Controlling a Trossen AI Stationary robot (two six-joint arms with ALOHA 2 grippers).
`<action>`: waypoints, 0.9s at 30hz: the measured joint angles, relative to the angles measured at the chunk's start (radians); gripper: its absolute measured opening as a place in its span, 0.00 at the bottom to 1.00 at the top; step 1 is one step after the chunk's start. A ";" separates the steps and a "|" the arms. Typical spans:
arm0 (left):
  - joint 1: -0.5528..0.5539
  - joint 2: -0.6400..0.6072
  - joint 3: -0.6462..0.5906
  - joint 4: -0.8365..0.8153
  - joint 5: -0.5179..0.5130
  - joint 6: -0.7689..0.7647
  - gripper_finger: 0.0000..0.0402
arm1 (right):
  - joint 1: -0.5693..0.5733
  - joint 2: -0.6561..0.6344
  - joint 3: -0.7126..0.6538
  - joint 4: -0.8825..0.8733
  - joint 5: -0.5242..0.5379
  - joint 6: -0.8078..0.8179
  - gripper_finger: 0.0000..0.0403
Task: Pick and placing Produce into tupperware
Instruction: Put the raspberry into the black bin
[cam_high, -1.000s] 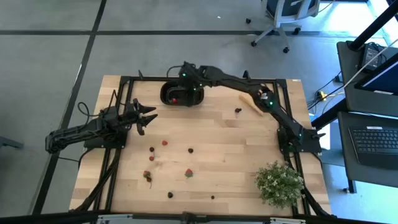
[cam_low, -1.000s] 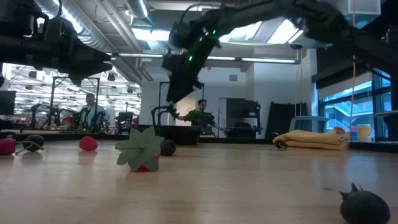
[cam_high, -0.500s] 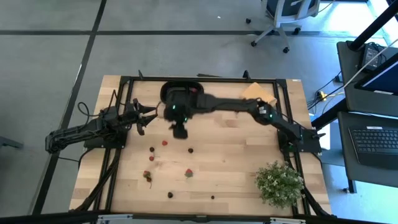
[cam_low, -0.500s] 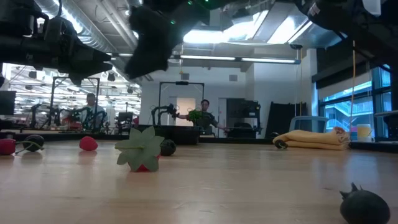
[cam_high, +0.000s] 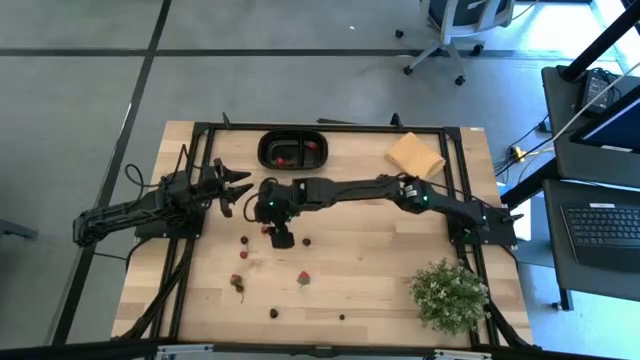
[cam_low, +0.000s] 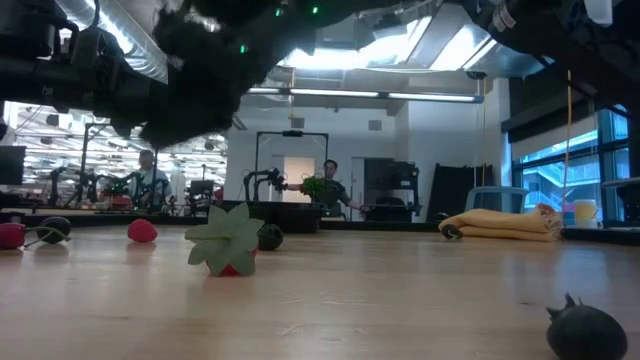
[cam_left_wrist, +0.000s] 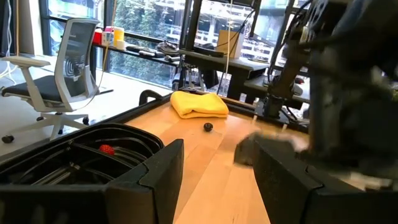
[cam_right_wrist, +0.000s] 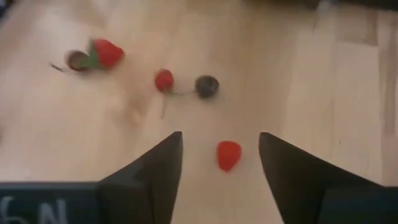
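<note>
My right gripper (cam_high: 281, 238) hangs wide open over a small red strawberry-like fruit (cam_right_wrist: 228, 155).
Black oval plastic tupperware (cam_high: 294, 150) sits upper centre on the worktop (cam_high: 380, 250); left gripper (cam_high: 238, 186) waits mid-left, spread.

Hardly any writing can be read. The one trace is on the dark body of the right claw (cam_right_wrist: 219, 152), at the edge of its own wrist view: pale characters that look like "N" (partly cut off, the one before it unclear). The other three views show no legible labels, brands or numbers.
</note>
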 joint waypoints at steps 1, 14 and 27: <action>0.000 0.000 0.000 0.000 0.000 0.000 0.45 | -0.001 0.010 0.000 0.011 0.011 0.000 0.57; 0.000 0.000 0.000 0.000 0.000 -0.001 0.45 | 0.005 0.131 -0.002 0.077 0.081 0.025 0.70; 0.000 0.000 0.000 0.000 0.000 -0.002 0.45 | 0.012 0.172 0.002 0.097 0.075 0.031 0.61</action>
